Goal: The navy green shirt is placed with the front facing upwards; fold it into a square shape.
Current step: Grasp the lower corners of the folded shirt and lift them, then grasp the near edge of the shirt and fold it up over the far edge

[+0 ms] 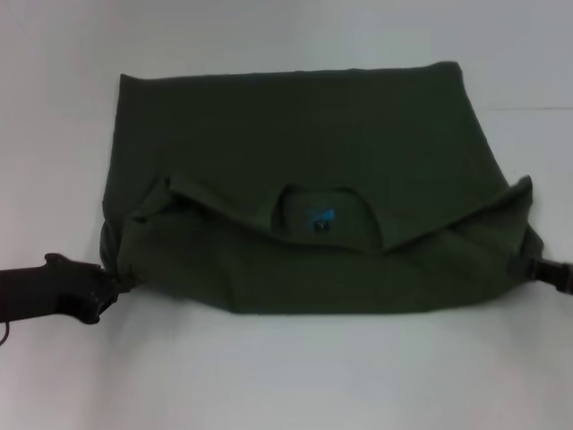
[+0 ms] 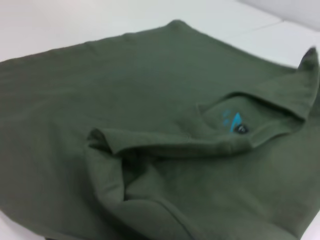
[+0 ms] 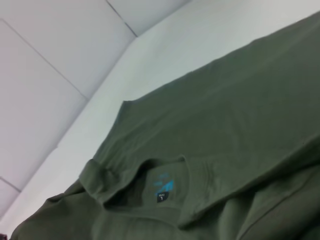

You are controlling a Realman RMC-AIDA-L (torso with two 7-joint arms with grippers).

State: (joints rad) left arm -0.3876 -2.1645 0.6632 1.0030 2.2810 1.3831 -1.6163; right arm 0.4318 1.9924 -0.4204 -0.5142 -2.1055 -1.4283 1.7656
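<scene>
Dark green shirt (image 1: 304, 170) lying partly folded across the middle of a white counter (image 1: 286, 376), my two tools at its lower corners.

My left tool (image 1: 109, 285) meets the shirt's lower-left corner and my right tool (image 1: 528, 267) its lower-right corner, at mid-left and mid-right of the head view. The left is gripping; I cannot tell whether the right is gripping or open. The collar end looks folded back over the body, probably to shorten the shirt toward a square. Inside the neck, at centre frame, sits a small tag (image 1: 321, 220) with a blue mark; its writing is too small to read. No chest lettering shows.
</scene>
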